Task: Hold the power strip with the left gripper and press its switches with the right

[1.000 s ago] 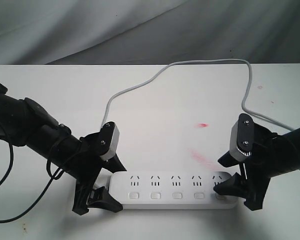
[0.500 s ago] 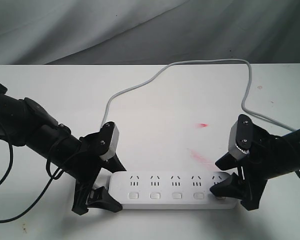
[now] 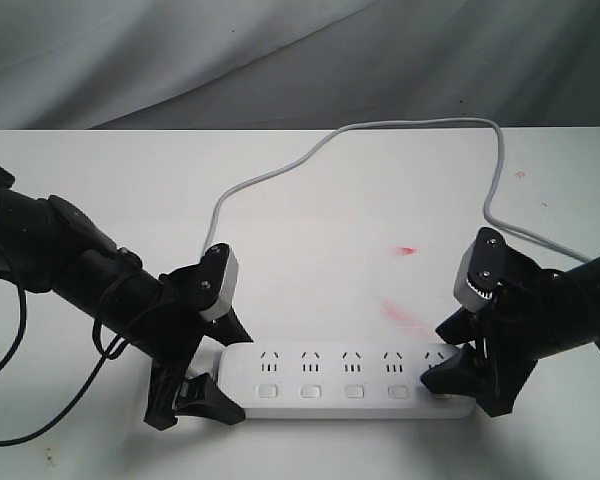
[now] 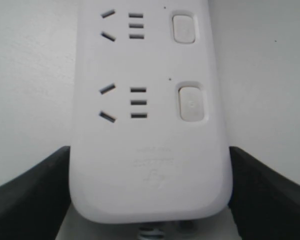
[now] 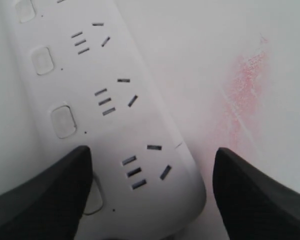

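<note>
One shift: wide-open black right gripper (image 3: 445, 352) eased in over end square switch (image 5: 96, 199), press likely; white plastic power strip (image 3: 350, 378) clamped by left gripper (image 3: 238, 378).

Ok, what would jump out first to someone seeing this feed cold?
The long white power strip at the table's nearer edge, a black claw at each end: the left gripper straddles its left end, fingers against both sides; the right gripper stands open over its right end, one finger at the last switch. Behind, the grey cord loops across the table past a red smear.
</note>
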Robot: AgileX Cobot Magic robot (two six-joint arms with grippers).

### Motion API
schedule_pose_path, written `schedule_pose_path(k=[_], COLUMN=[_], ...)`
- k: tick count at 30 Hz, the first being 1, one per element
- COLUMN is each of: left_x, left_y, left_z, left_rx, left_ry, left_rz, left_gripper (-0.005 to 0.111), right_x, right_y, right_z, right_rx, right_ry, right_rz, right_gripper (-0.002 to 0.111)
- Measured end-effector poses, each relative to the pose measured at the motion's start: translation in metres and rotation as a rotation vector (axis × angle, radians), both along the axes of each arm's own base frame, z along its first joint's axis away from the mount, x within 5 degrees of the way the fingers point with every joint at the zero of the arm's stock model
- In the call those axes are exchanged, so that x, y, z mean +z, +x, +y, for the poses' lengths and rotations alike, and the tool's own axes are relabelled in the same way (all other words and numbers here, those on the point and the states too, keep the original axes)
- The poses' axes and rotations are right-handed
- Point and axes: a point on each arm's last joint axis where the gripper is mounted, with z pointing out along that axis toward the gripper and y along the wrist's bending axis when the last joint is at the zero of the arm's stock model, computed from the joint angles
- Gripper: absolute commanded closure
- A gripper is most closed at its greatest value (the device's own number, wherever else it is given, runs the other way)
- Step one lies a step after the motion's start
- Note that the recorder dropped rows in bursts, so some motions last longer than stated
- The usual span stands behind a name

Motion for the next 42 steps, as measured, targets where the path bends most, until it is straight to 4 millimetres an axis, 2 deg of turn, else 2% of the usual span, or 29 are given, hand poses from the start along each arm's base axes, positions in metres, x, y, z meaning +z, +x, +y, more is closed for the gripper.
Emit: schedule_pose_path(k=[13, 16, 19, 25, 28, 32, 39, 42], left_x=[0.000, 0.000, 0.000, 0.000, 0.000, 0.000, 0.000, 0.000], left_y=[0.000, 0.000, 0.000, 0.000, 0.000, 0.000, 0.000, 0.000], left_z=[0.000, 0.000, 0.000, 0.000, 0.000, 0.000, 0.000, 0.000], left_rx=[0.002, 0.002, 0.002, 0.002, 0.002, 0.002, 0.002, 0.002], left_ry=[-0.001, -0.001, -0.001, -0.001, -0.001, -0.001, -0.001, -0.001], left_rz=[0.000, 0.000, 0.000, 0.000, 0.000, 0.000, 0.000, 0.000], left_gripper=[0.055, 0.055, 0.055, 0.055, 0.055, 0.055, 0.055, 0.055], right_x=[0.000, 0.006, 0.020, 0.091, 0.126, 0.163, 0.212, 0.242], right_y=[0.000, 0.001, 0.002, -0.001, -0.006, -0.017, -0.050, -0.083], right_z=[-0.003, -0.002, -0.003, 0.000, -0.003, -0.006, -0.010, -0.013], right_rx=[-0.081, -0.056, -0.013, -0.105, -0.223, -0.362, -0.402, -0.385], right_ry=[-0.034, -0.018, -0.026, 0.085, 0.141, 0.259, 0.366, 0.414], right_rz=[0.057, -0.003, -0.138, -0.426, -0.550, -0.655, -0.837, -0.985], right_gripper=[0.045, 0.045, 0.045, 0.045, 0.045, 0.045, 0.045, 0.045])
